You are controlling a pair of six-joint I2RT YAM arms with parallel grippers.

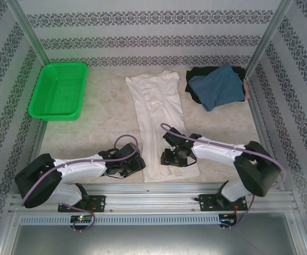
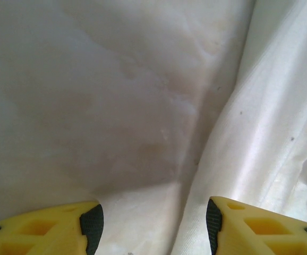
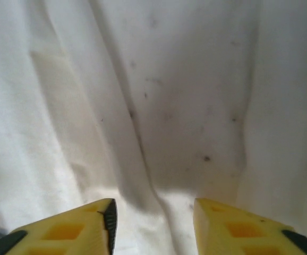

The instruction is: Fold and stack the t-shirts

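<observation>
A white t-shirt (image 1: 156,114) lies as a long narrow strip down the middle of the table (image 1: 100,122). Its long axis runs from 12 to 6 o'clock, the near end leaning slightly toward 5. The cloth is cream-white, creased lengthwise and flecked with small dark specks; which end is the collar cannot be told. At 6 o'clock, the left gripper (image 2: 153,223) hovers over the shirt's left edge with its yellow fingers apart and nothing between them. The right gripper (image 3: 153,218) sits above the shirt's near end, jaws likewise parted and empty. At 2 o'clock a dark teal t-shirt (image 1: 217,87) rests on a black t-shirt (image 1: 194,74). A green basket (image 1: 55,116) stands at 10 o'clock.
</observation>
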